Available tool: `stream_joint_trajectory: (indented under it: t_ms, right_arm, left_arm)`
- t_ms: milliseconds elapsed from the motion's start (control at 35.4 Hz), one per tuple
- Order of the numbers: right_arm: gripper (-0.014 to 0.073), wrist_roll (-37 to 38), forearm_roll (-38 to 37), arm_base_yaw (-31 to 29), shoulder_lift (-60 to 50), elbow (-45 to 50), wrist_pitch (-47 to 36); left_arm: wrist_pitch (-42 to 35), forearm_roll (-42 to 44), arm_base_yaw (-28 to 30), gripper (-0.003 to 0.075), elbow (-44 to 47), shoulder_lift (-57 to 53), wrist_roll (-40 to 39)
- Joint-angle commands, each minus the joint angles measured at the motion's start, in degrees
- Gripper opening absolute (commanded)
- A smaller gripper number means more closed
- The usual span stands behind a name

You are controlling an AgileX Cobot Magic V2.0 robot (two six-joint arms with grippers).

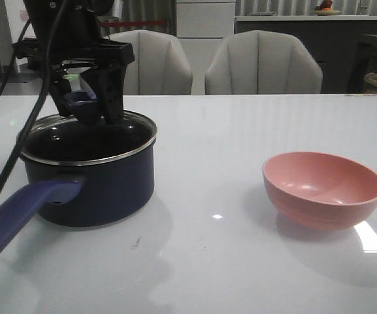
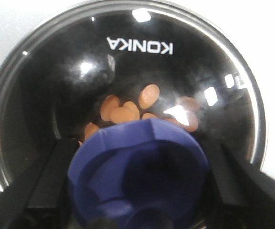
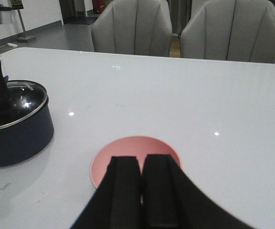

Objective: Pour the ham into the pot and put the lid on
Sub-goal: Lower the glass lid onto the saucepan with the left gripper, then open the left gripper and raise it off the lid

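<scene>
The dark navy pot (image 1: 103, 190) stands at the table's left, its purple-blue handle (image 1: 25, 209) pointing toward the front edge. The glass lid (image 1: 129, 134) sits on its rim. My left gripper (image 1: 90, 108) is lowered over the lid with a black finger on each side of the blue knob (image 2: 137, 167), closed on it. Through the lid (image 2: 127, 62), orange-pink bits of ham (image 2: 127, 109) lie on the pot's bottom. My right gripper (image 3: 141, 167) hangs shut and empty short of the pink bowl (image 3: 142, 148).
The pink bowl (image 1: 322, 186) stands at the right of the white table (image 1: 208, 261) and looks empty. Two grey chairs (image 1: 263, 62) stand behind the far edge. The pot (image 3: 18, 138) sits well apart from the bowl, with bare tabletop between them.
</scene>
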Motion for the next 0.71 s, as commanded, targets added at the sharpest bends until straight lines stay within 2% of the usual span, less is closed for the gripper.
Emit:
stream_joint_trajectory:
  t_ms: [0, 141, 423, 677]
  right_arm:
    - [0.0148, -0.4, 0.5, -0.1, 0.5, -1.7, -4.0]
    - [0.0148, -0.4, 0.5, -0.1, 0.5, -1.7, -4.0]
    - [0.0148, -0.4, 0.5, -0.1, 0.5, -1.7, -4.0]
    - [0.0148, -0.4, 0.5, -0.1, 0.5, -1.7, -4.0]
  left_arm:
    - [-0.1, -1.1, -0.3, 0.0434, -1.8, -2.9, -0.1]
    - [1.2, -1.1, -0.3, 0.0559, -1.8, -2.9, -0.1]
    - [2.1, -1.1, -0.3, 0.0562, -2.6, -3.8, -0.1]
    - [1.1, -1.2, -0.3, 0.0562, -1.8, -13.4, 2.2]
